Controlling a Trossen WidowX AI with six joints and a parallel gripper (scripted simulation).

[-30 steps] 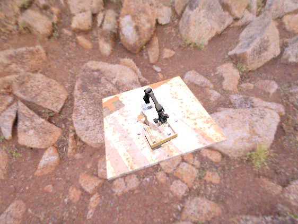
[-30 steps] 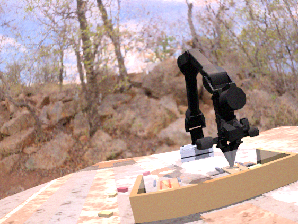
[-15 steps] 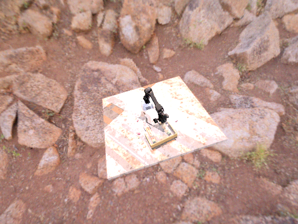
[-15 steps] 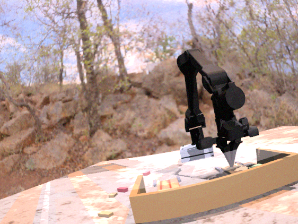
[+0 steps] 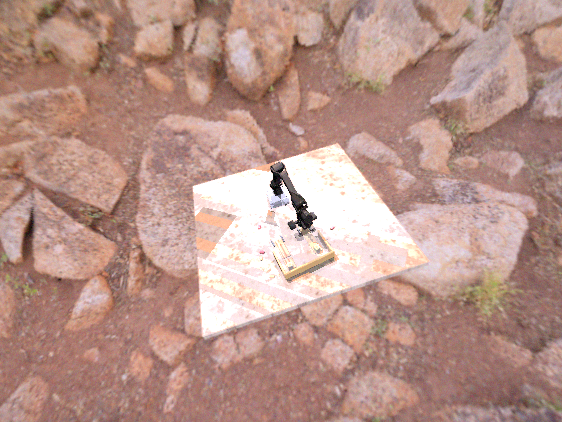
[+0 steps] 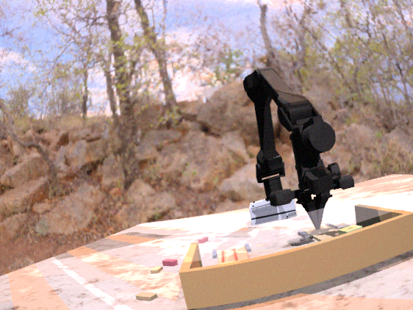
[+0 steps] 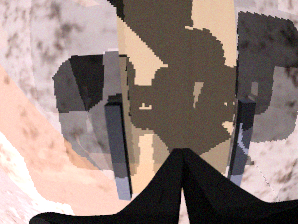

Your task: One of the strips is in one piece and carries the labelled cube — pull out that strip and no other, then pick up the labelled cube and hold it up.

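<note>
Pale, orange-patched tabletop (image 5: 370,215) (image 6: 121,253); on it, yellow-sided tray (image 5: 309,265) (image 6: 294,269), two red blocks (image 6: 170,262), two tan blocks (image 6: 146,296).

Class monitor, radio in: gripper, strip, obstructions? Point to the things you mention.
Gripper (image 6: 317,228) (image 7: 180,155) shut, empty. Tan strip (image 7: 215,20) beneath, between two grey rails (image 7: 119,150) (image 7: 241,145). Labelled cube unconfirmed; tray wall (image 6: 301,269) nearby.

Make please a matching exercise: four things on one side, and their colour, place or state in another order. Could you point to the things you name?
Things:
1. End effector (image 5: 303,231) (image 6: 318,228) (image 7: 180,155)
2. Low wall (image 5: 310,265) (image 6: 294,273)
3. Arm's base (image 5: 278,201) (image 6: 259,217)
4. Red blocks (image 5: 262,252) (image 6: 170,262)

Descriptions:
A. yellow-brown
B. lying outside the walled area
C. fingertips together
D. light grey

Right pairs: 1-C, 2-A, 3-D, 4-B
</note>
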